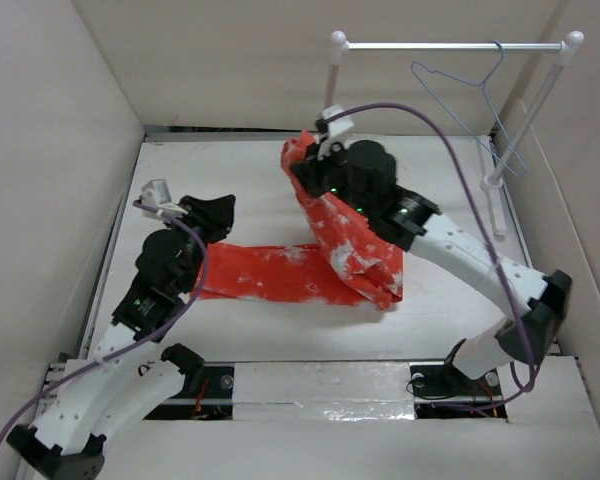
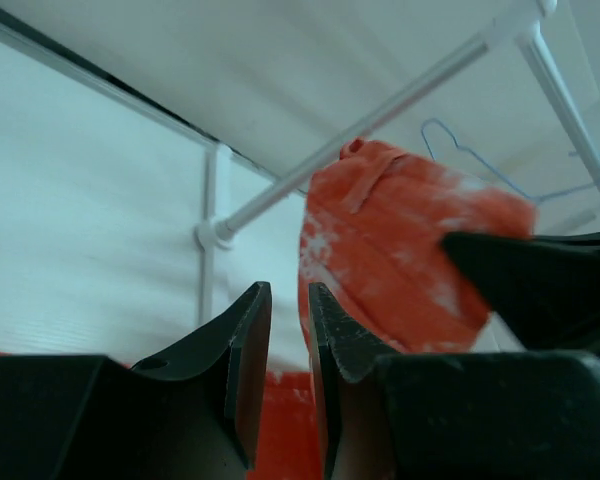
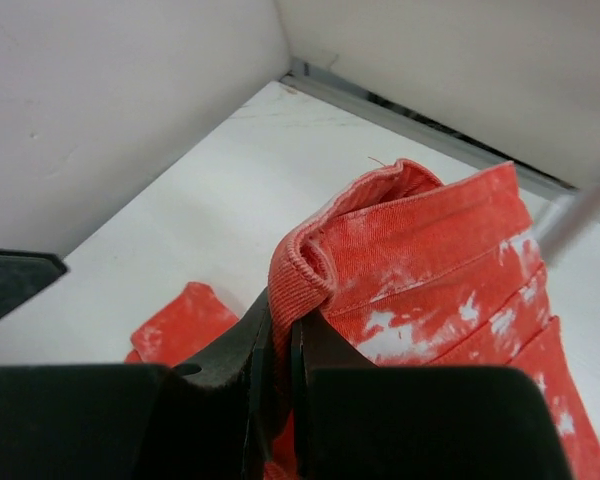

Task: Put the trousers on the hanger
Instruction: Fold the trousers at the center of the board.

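The red-orange trousers (image 1: 280, 275) lie partly flat across the middle of the table, and one end is lifted towards the back. My right gripper (image 1: 305, 165) is shut on a ribbed edge of the trousers (image 3: 430, 260) and holds it up off the table; in the right wrist view the gripper (image 3: 285, 310) pinches that fold. My left gripper (image 1: 218, 212) hovers by the left end of the flat leg. In its own view the left gripper (image 2: 290, 300) is narrowly open and empty. The thin blue-grey hanger (image 1: 480, 95) hangs on the rail at the back right, apart from the cloth, and shows in the left wrist view (image 2: 460, 150).
A white two-pole rail stand (image 1: 450, 45) with a metal crossbar stands at the back right; its bar crosses the left wrist view (image 2: 380, 125). White walls (image 1: 60, 150) enclose the table on the left, back and right. A purple cable (image 1: 450, 160) arcs over the right arm.
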Tool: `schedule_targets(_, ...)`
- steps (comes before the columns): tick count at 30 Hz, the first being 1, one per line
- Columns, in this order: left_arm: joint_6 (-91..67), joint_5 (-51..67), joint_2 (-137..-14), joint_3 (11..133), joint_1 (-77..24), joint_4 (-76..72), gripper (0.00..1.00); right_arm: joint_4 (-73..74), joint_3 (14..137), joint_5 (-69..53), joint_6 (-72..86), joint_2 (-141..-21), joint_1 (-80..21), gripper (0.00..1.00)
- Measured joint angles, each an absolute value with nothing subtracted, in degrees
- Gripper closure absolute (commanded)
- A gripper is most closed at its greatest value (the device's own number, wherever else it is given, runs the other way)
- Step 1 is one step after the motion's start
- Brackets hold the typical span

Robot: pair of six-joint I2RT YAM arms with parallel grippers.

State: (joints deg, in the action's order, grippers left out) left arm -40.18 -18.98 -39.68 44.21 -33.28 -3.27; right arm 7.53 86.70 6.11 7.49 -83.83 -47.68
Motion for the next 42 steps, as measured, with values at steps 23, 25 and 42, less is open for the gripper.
schedule_targets(23,-42.78,-19.90,-32.42,34.76,-30.28,3.95,0.71,-7.84,62.54,9.74,10.87,-85.25,-59.29,1.00)
schedule_targets(25,-43.24,-18.15,-38.20,32.86,-30.28,0.40,0.71,-11.60,54.94,10.70,12.08,-78.81,-55.99,1.00)
schedule_targets(42,-44.88,-14.37,-49.91,18.48,-29.52,-12.43,0.76,-19.66,23.51,13.61,24.40,-77.56,-56.14,1.00)
